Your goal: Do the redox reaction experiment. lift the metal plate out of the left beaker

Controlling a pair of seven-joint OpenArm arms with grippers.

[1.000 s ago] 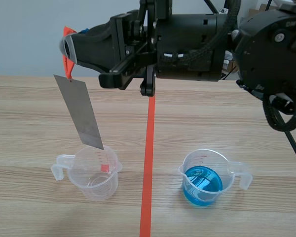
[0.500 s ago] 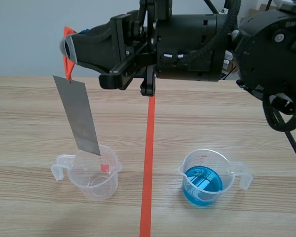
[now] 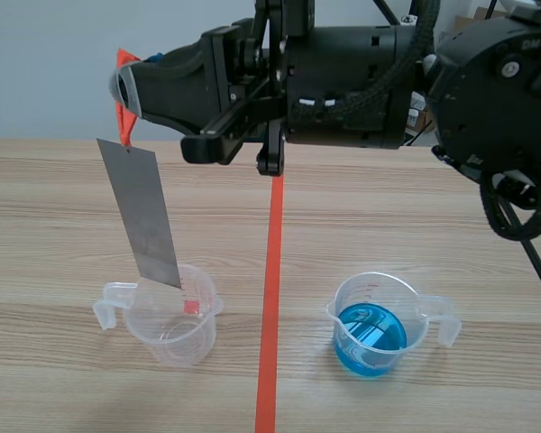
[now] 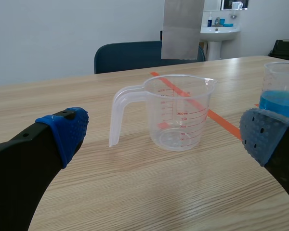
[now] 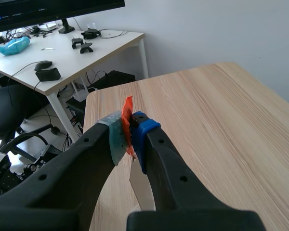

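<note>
Now the metal plate (image 3: 147, 212), pinched in the right gripper (image 3: 124, 92), is being dangled just above the rim of the left beaker (image 3: 169, 332).

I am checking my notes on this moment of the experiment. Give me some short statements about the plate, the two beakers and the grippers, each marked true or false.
1. The right gripper is shut on the orange tab at the top of the metal plate. True.
2. The metal plate stands deep inside the left beaker. False: in the left wrist view its lower edge hangs above the rim.
3. The blue liquid is in the left beaker. False: it is in the right beaker.
4. The left gripper is open and holds nothing. True.
5. The metal plate hangs tilted. True.
</note>
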